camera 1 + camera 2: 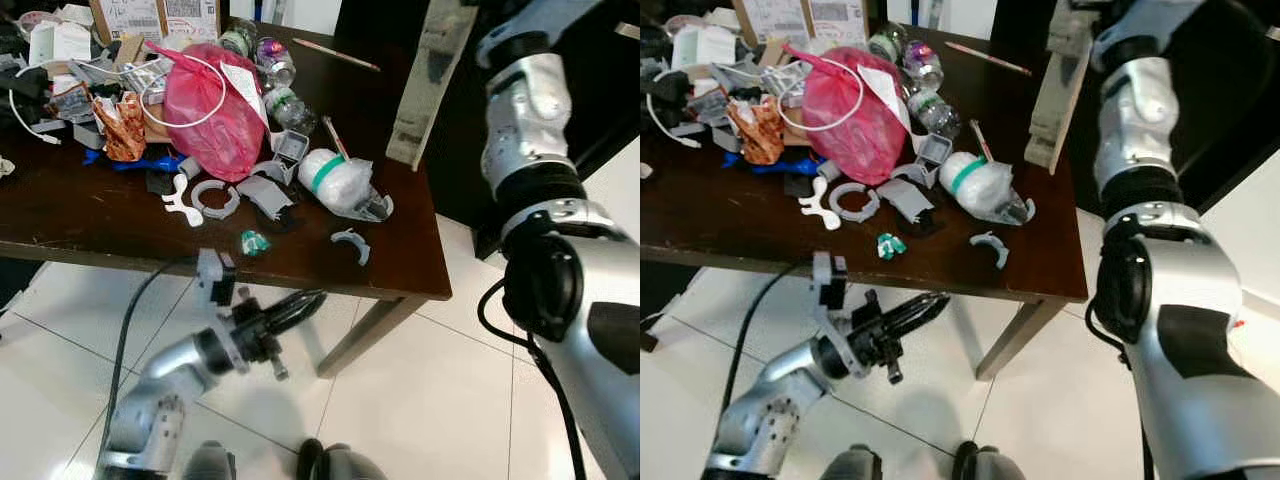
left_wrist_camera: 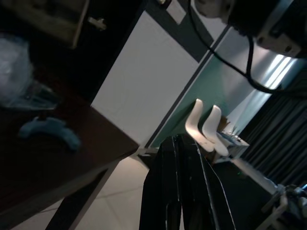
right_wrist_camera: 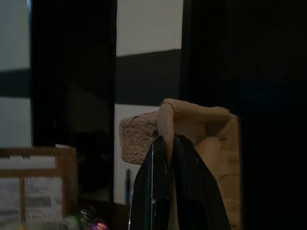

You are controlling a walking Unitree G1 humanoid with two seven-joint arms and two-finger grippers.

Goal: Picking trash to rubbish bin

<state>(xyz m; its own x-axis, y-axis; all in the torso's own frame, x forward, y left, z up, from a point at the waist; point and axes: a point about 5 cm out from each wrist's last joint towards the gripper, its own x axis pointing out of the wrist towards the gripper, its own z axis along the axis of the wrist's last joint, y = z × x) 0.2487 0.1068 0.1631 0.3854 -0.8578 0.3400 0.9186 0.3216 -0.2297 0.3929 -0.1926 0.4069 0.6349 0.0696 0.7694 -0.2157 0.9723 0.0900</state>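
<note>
Cardboard tray (image 1: 425, 85) clamped in our right gripper (image 3: 168, 143), lifted; table (image 1: 400, 270) litter remains; left gripper (image 1: 300, 305) closed, empty

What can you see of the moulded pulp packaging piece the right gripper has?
The pulp packaging piece is a long, pale beige-grey moulded tray of rough fibre, with ribbed, stepped walls and scuffed dark patches. It hangs tilted above the table's right edge, lower end near the tabletop. The right gripper is shut on its upper rim; nothing else visibly touches it.
</note>
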